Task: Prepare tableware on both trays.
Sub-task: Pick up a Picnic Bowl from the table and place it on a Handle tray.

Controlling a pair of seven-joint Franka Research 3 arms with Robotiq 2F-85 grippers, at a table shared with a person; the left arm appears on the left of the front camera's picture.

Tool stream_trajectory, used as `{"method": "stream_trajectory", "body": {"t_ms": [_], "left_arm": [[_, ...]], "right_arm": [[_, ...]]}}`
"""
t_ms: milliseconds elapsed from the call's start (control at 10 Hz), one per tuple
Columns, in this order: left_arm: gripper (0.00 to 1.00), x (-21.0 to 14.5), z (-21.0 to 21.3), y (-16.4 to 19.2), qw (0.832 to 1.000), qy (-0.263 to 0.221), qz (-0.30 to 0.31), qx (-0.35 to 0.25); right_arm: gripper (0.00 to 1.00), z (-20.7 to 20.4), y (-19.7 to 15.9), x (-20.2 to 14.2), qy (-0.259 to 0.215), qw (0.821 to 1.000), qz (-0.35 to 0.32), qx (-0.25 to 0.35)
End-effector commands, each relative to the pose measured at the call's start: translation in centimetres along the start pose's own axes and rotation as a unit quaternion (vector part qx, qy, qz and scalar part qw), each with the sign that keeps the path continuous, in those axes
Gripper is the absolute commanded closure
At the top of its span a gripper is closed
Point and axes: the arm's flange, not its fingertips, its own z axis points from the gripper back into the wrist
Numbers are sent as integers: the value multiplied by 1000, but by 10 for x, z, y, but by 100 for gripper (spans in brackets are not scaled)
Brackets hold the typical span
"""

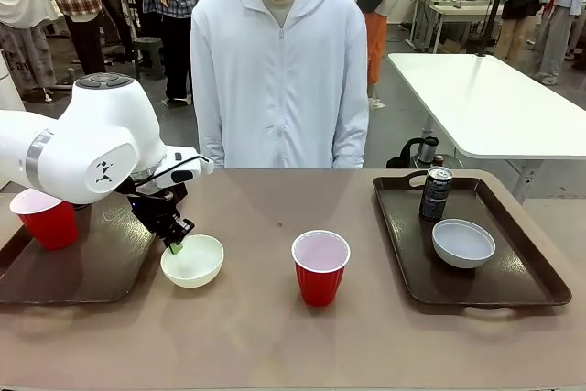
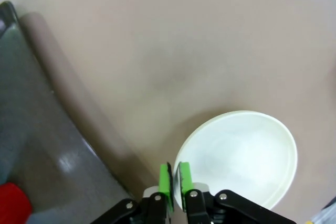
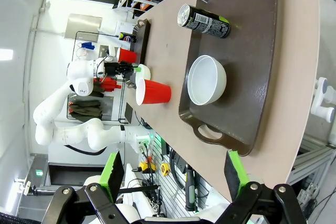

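My left gripper [image 1: 174, 244] is shut on the left rim of a cream-white bowl [image 1: 194, 263] that sits on the table just right of the left tray [image 1: 82, 272]. In the left wrist view the green pads [image 2: 165, 181] pinch that bowl's [image 2: 241, 156] rim. One red cup [image 1: 46, 218] stands on the left tray. Another red cup [image 1: 320, 267] stands mid-table. The right tray [image 1: 513, 272] holds a dark can [image 1: 436, 192] and a pale bowl [image 1: 463, 243]. My right gripper [image 3: 173, 174] hangs open high off to the side of the right tray [image 3: 252, 77], with nothing between its fingers.
A person in a white hoodie [image 1: 279, 70] stands at the far edge of the table. A black and silver object [image 1: 423, 149] sits behind the right tray. Bare tabletop [image 1: 275, 336] runs along the front.
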Motion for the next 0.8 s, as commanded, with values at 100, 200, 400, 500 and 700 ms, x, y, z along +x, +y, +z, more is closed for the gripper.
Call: {"method": "stream_trajectory", "body": {"t_ms": [100,200,400,500,700], "left_arm": [[100,0,5,1,1000,10,8,-5],[100,-3,14,3,1000,20,16,-4],[100,-14,58,4,999,15,31,-1],[100,-23,86,6,999,13,43,-4],[100,-47,126,22,997,10,73,-19]], "right_arm": [[0,0,3,1,0,1000,-9,-1],[0,0,3,1,0,1000,-9,-1],[0,0,3,1,0,1000,-9,-1],[0,0,3,1,0,1000,-9,-1],[0,0,3,1,0,1000,-9,-1]]}}
